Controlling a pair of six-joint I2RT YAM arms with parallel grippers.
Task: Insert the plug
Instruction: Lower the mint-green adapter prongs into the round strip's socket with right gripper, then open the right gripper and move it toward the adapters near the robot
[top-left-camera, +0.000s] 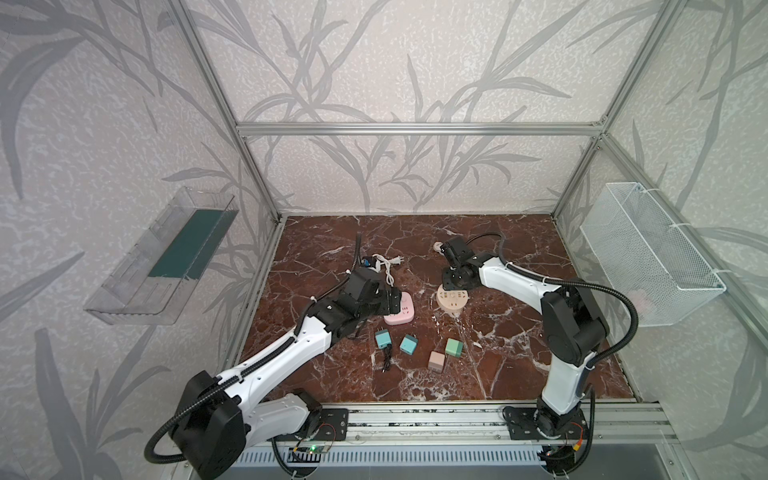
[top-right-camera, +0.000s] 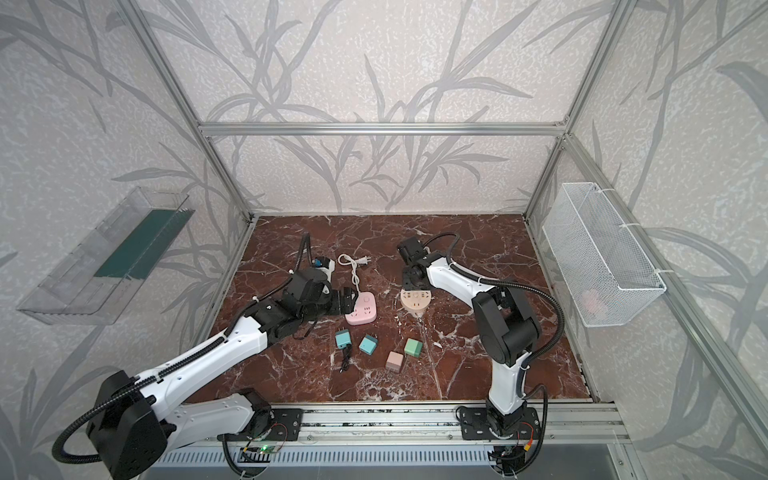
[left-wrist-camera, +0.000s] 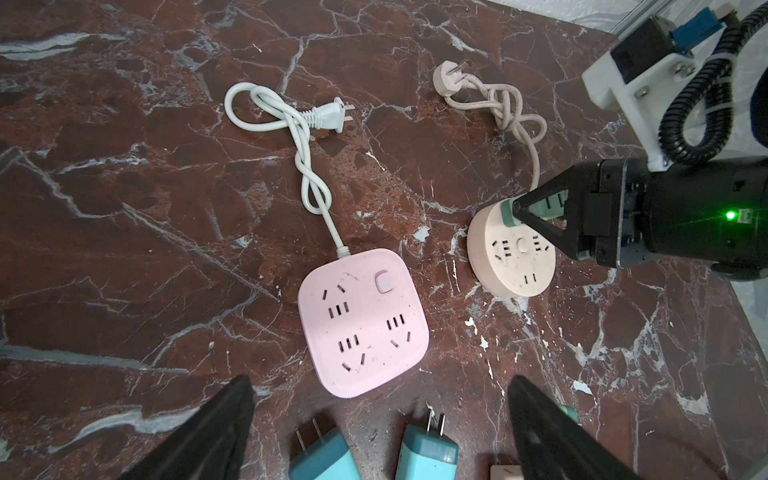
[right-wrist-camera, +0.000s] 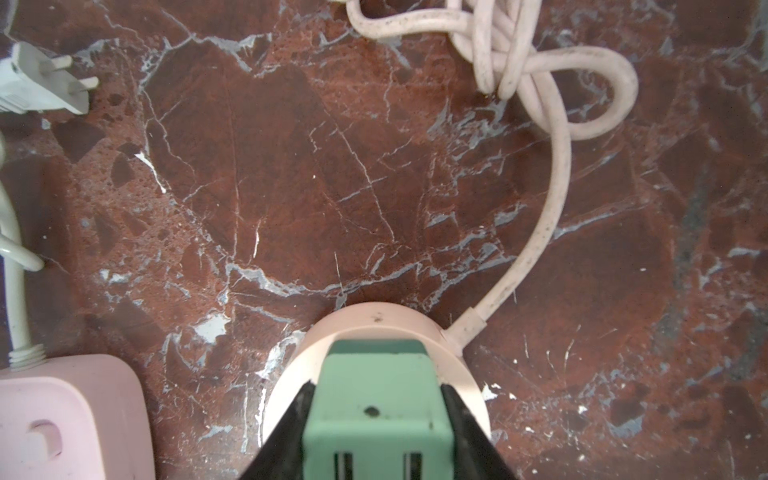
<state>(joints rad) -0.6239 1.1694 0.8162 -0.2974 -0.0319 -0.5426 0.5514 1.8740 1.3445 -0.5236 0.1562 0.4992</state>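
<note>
Now right pincer (right-wrist-camera: 377, 388) clamps green plug (right-wrist-camera: 376, 415) on round socket (right-wrist-camera: 374, 320); left pincer (left-wrist-camera: 378, 380) agape.

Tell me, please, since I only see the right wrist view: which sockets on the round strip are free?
Observer: In the left wrist view the green plug stands on the round strip, at its cord-side edge; three sets of slots elsewhere on its face are uncovered.
Operator: Thank you. What is the left hand doing?
Observer: The left hand hovers open by the pink strip, holding nothing.
Operator: How many plugs lie loose?
Observer: Four, in both top views, nearer the robot than the strips: two blue plugs, a loose green plug and a pinkish plug.
</note>
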